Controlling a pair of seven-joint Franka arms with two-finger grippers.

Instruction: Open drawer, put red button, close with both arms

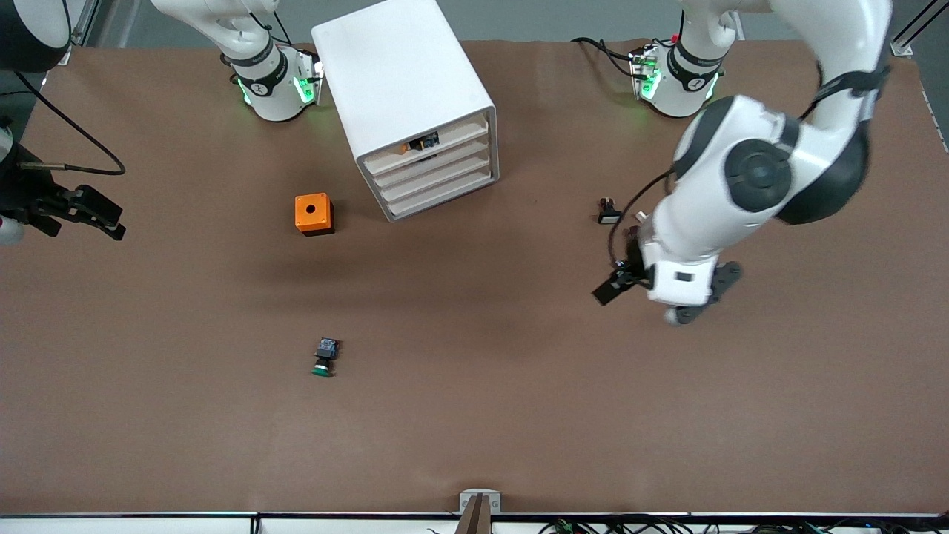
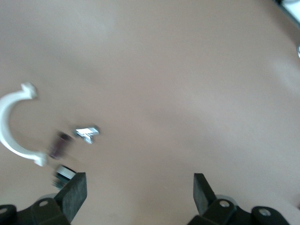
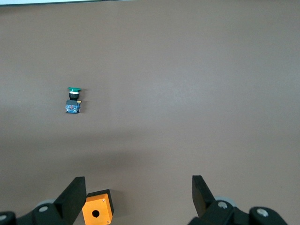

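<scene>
Overall, one brown worktop (image 1: 474, 415) carries one cabinet (image 1: 404, 96), one orange box (image 1: 313, 213), and two buttons: the red button (image 1: 609, 211) and a green button (image 1: 325, 359). The left gripper (image 1: 652, 297) hangs over the worktop near the red button, the right gripper (image 1: 81, 211) over the right arm's end; both sets of fingers are spread and grasp nothing.

Probably robotics lab, two arms (image 1: 741, 185), brown table (image 1: 474, 415)

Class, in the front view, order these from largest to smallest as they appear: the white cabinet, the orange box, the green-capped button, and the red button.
1. White cabinet, by far the largest.
2. Orange box.
3. Green-capped button and red button: both tiny and look about alike, so I won't rank them.
</scene>
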